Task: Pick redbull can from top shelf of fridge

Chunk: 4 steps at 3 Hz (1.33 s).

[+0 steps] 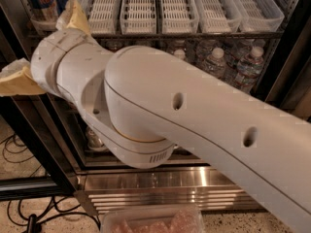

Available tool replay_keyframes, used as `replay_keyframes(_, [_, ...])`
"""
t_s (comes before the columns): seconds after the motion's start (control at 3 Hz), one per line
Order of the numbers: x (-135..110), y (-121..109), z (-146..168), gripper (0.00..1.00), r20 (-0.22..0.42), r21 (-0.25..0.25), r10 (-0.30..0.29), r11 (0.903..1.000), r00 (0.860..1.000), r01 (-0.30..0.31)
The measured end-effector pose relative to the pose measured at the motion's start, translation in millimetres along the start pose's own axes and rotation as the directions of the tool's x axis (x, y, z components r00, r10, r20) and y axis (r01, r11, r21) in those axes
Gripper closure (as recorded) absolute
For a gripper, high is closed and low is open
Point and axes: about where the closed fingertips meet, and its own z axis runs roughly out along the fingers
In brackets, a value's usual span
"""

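Two redbull cans (pixel 43 0), blue and silver with red lettering, stand at the far left of the top shelf (pixel 160 33) of the fridge (pixel 34 130), partly cut off by the picture's top edge. The shelf holds a row of long white slotted trays (pixel 180 6). My gripper (pixel 39 45) is at the left, just below and in front of the cans, with its two yellowish fingers (pixel 74 14) spread wide and nothing between them. My thick white arm (pixel 194 115) crosses the picture and hides the middle of the fridge.
Clear water bottles (pixel 249 64) stand on the rack below the top shelf. The ribbed steel base (pixel 160 186) runs along the bottom. A clear plastic container (pixel 153 221) sits at the lower edge. Cables (pixel 19 149) lie on the floor at the left.
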Motion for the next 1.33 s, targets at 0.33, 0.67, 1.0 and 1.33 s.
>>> replay_keyframes(0.33, [0,-19,14,0.0,0.022,0.073,-0.021,0.9971,1.0,0.019])
replay_keyframes(0.67, [11,-25,27,0.08,0.025,0.115,-0.013,0.9933,1.0,0.01])
replay_keyframes(1.0, [19,-25,38,0.09,0.031,0.129,-0.008,0.9916,0.999,0.004])
replay_keyframes(1.33, [19,-25,39,0.0,0.031,0.131,-0.01,0.9913,0.999,0.006])
